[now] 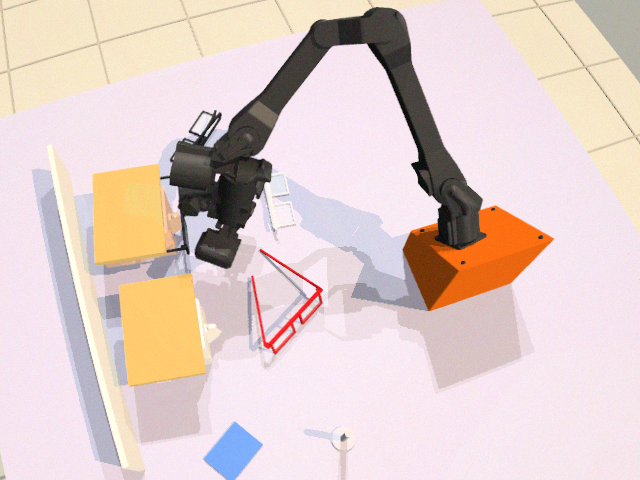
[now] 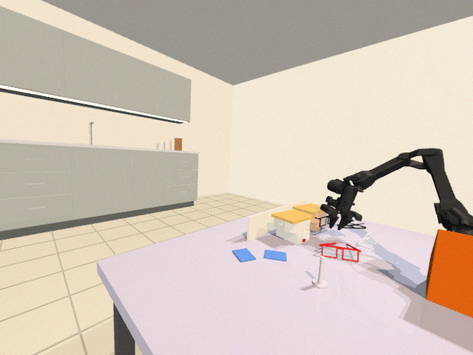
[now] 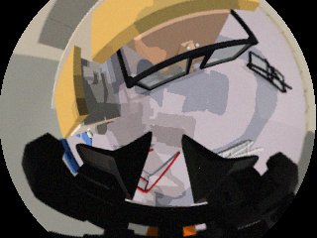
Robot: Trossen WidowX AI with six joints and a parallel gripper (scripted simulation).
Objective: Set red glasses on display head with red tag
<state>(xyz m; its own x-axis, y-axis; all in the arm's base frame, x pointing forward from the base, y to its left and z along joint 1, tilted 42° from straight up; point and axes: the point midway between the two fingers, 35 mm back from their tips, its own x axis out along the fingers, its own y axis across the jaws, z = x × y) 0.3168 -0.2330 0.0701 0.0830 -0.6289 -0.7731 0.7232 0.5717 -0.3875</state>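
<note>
The red glasses point(image 1: 293, 318) point(image 2: 339, 248) point(image 3: 163, 172) rest on the table with both temples spread, the temple ends toward the heads. The white head point(image 1: 162, 330) point(image 2: 284, 228) with the red tag point(image 2: 304, 239) has a yellow top and bare face. The other, tan head point(image 1: 129, 214) point(image 2: 317, 222) point(image 3: 173, 35) wears black glasses point(image 1: 186, 232) point(image 3: 196, 54); its tag is blue. My gripper point(image 2: 336, 225) point(image 3: 166, 135) is partly open and empty, pointing down above the table, in front of the tan head and beyond the red glasses' temple ends. Its fingertips are hidden in the top view.
White glasses point(image 1: 271, 206) lie near the arm. Folded black glasses point(image 3: 267, 71) lie beyond the tan head. A cream panel point(image 1: 87, 310) stands behind both heads. A white post point(image 1: 343, 438) point(image 2: 321, 271) and blue cards point(image 2: 243, 254) point(image 2: 275, 255) are on the table.
</note>
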